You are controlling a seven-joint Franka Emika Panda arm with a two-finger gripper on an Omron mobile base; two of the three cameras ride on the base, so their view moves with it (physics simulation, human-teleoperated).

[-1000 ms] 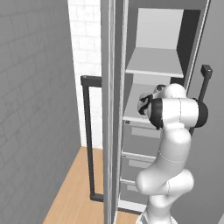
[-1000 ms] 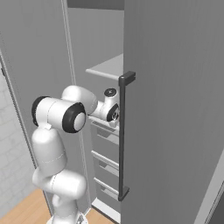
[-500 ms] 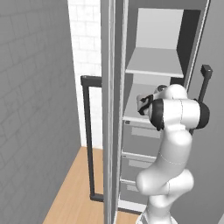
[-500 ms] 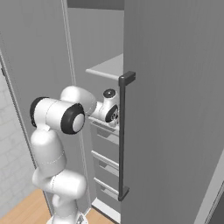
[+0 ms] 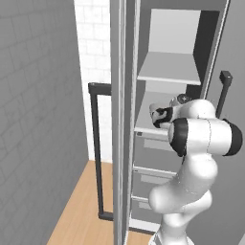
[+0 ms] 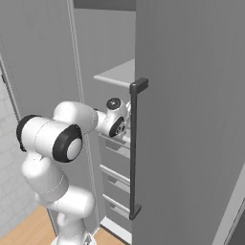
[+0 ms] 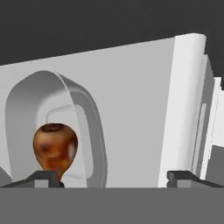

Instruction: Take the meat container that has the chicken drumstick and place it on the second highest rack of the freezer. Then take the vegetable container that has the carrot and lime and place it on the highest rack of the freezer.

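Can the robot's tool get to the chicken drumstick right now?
Probably yes. In the hand view the chicken drumstick sits in its pale container right ahead of the tool, whose fingers stand wide apart. The freezer door is open and nothing lies between.

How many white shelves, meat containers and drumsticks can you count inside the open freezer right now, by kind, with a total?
White shelves: 2, the highest rack and the second rack below it.
Meat containers: 1, a pale container lying on the second rack.
Chicken drumsticks: 1, the chicken drumstick inside that container.
Total: 4
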